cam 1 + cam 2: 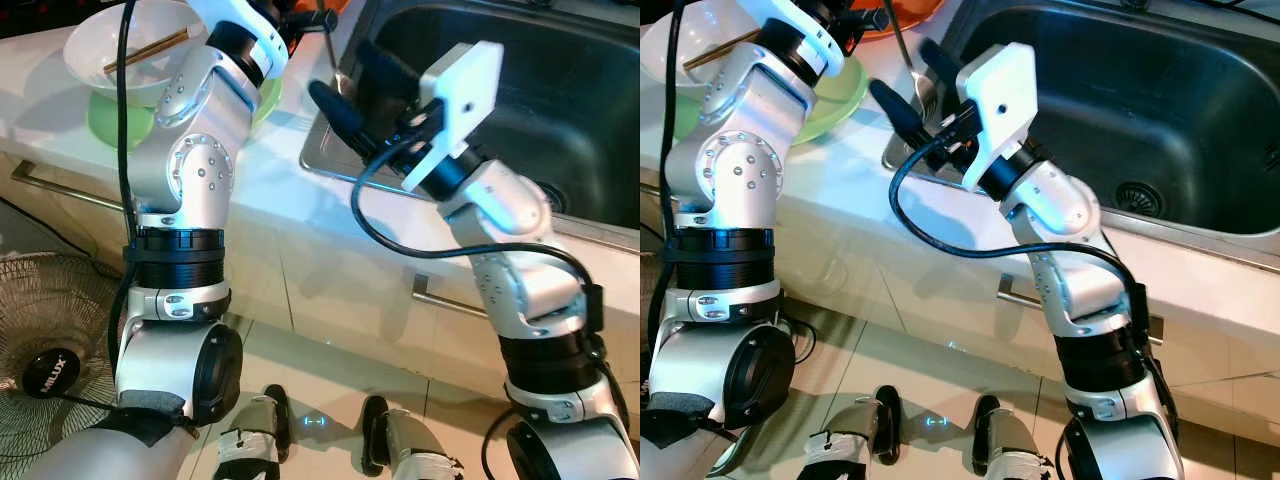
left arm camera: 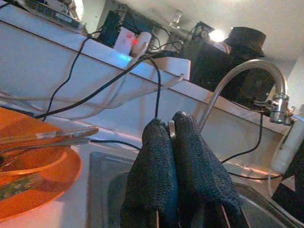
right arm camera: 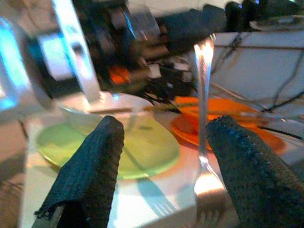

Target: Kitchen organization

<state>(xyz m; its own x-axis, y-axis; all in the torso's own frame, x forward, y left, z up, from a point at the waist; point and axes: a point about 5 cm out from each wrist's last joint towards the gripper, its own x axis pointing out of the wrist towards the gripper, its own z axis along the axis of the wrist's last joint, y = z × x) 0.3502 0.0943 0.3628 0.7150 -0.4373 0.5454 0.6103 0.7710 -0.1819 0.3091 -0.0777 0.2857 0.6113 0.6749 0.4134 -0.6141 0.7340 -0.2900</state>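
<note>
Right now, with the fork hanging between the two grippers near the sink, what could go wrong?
1. The left gripper pinches only the tip of the fork. It may slip and fall.
2. The right gripper is open around the fork's lower part. If it closes off centre, it could knock the fork loose.
3. The green plate and orange plate lie close behind. A wide swing might hit them.

Quick dish count from us

We count one fork, one white bowl, one green plate, two orange plates, one sink, one faucet and one fan.
</note>
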